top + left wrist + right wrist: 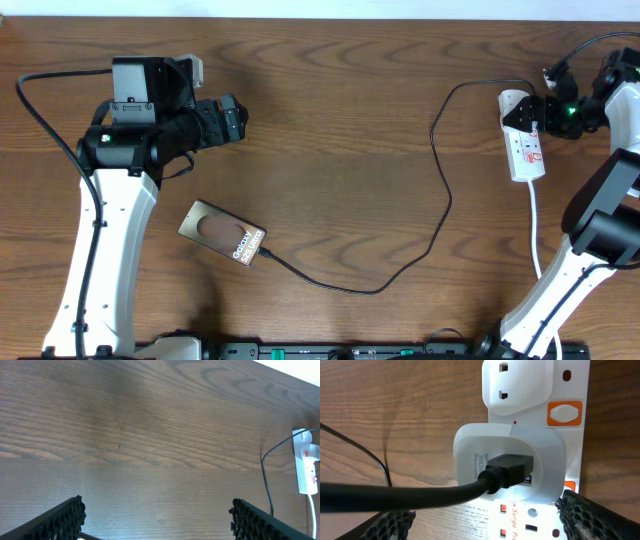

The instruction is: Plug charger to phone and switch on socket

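right gripper (492,521): jaws wide, empty, just above socket (524,140) | white adapter (510,465) plugged into socket carries charger (440,210) cable, both lying between the fingers; orange switch (565,413) beside adapter | phone (222,232): well apart from socket, charger tip at its end | left gripper (157,522): jaws wide, empty, well apart from socket, over table (150,435)

On the table (340,130), phone (223,236) lies left, socket (527,150) far right, charger (450,205) running between them.

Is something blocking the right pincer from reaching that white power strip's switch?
Nothing covers the orange switch. The white plug adapter with its black cable sits beside it on the power strip, directly ahead of the right pincer.
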